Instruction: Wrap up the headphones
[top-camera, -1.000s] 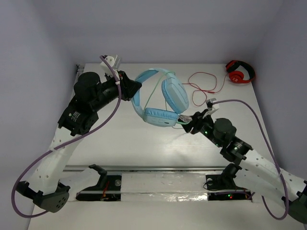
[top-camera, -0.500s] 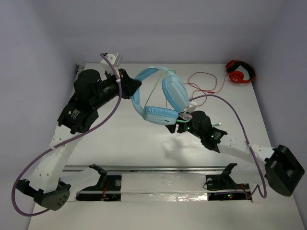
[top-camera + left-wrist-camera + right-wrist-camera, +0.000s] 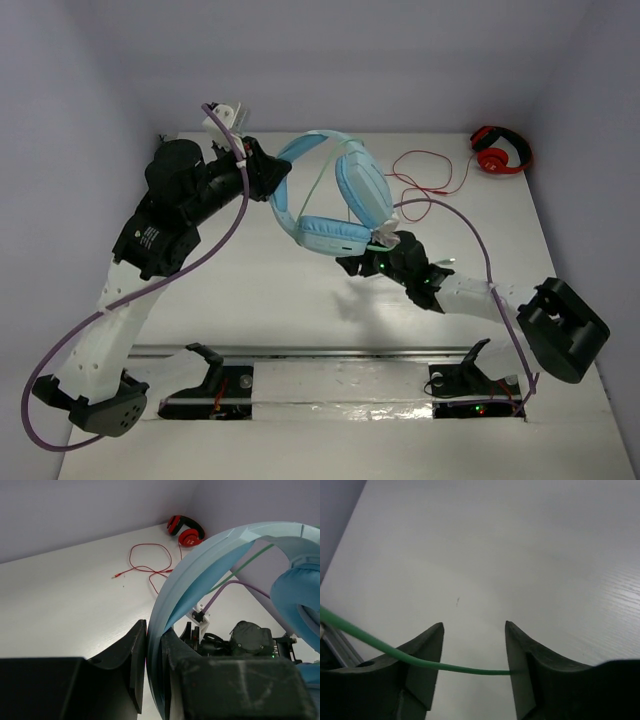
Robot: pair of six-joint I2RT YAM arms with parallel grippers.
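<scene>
While the left gripper (image 3: pixel 270 180) holds the light blue headphones (image 3: pixel 362 190) aloft over the table (image 3: pixel 250 290), the right gripper (image 3: pixel 358 264) sits under the lower cup (image 3: pixel 335 238); left wrist: jaws clamped on the band (image 3: pixel 200 565); right wrist: jaws apart, pale green cable (image 3: pixel 460 668) crossing the gap unpinched; it could slip out mid-wrap.

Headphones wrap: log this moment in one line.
left gripper: shut on headphones band | right gripper: open, green cable across gap | red headphones: far right corner

The headphones (image 3: pixel 200 564) run off the left wrist view's right edge.
</scene>
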